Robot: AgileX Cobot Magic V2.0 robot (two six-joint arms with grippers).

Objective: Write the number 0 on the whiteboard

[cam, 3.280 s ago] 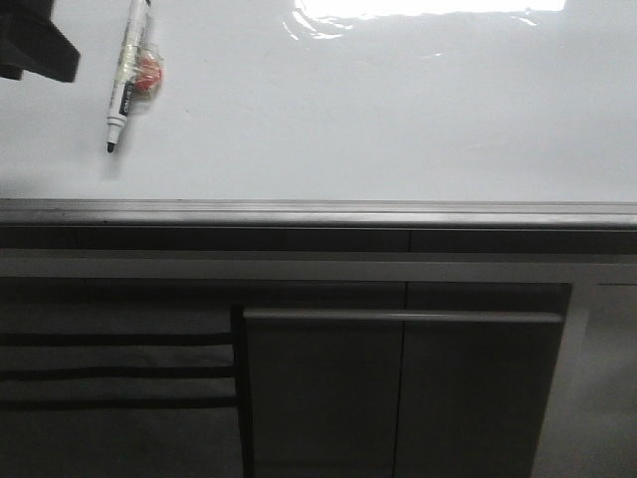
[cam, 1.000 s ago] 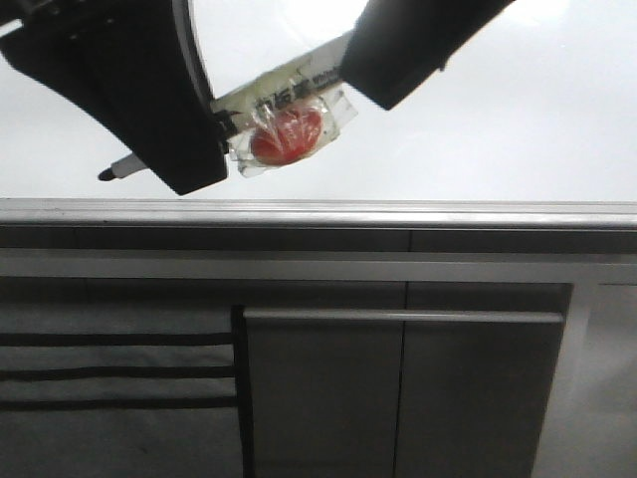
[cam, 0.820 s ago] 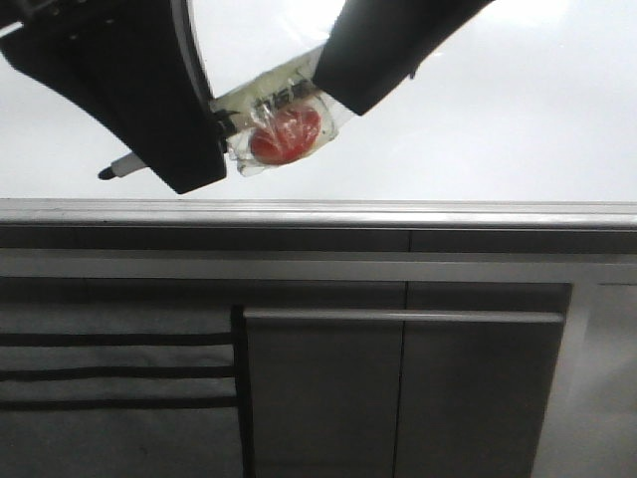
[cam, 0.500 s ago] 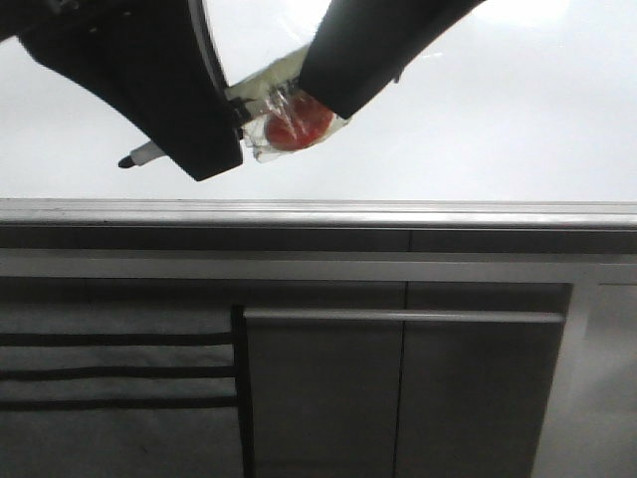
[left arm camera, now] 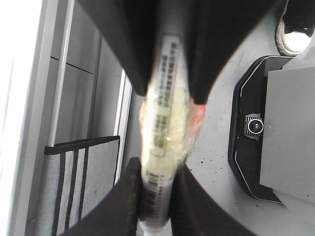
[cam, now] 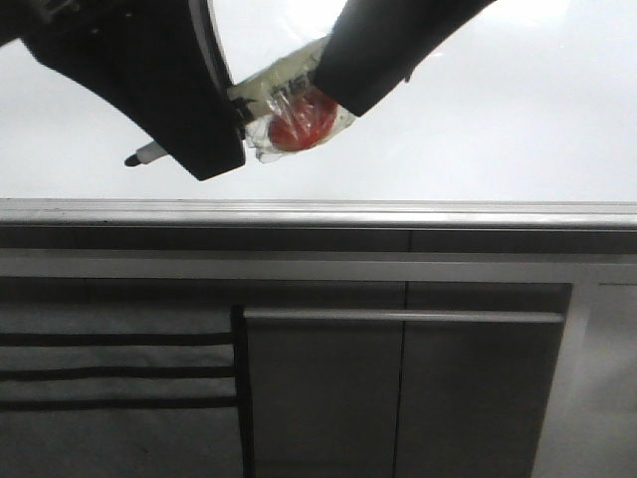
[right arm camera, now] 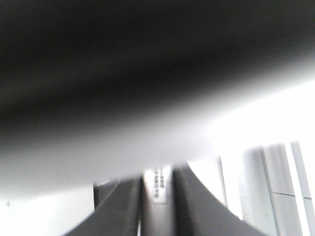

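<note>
The whiteboard is glossy white with a grey edge rail. No number 0 shows on it. A white marker with a black tip, wrapped in clear tape over a red blob, is held well above the board. My left gripper is shut on the marker near its tip end; the left wrist view shows its fingers pinching the barrel. My right gripper is shut on the marker's other end, beside the tape; the right wrist view shows the barrel between its fingers.
Below the rail are grey cabinet panels and a grey cloth with black stripes. In the left wrist view, a black machine base stands on the speckled floor.
The marker once lay alone on the board; both grippers now hold it. Over the last second it shifted a little right and the right gripper slid along it toward the left gripper.
</note>
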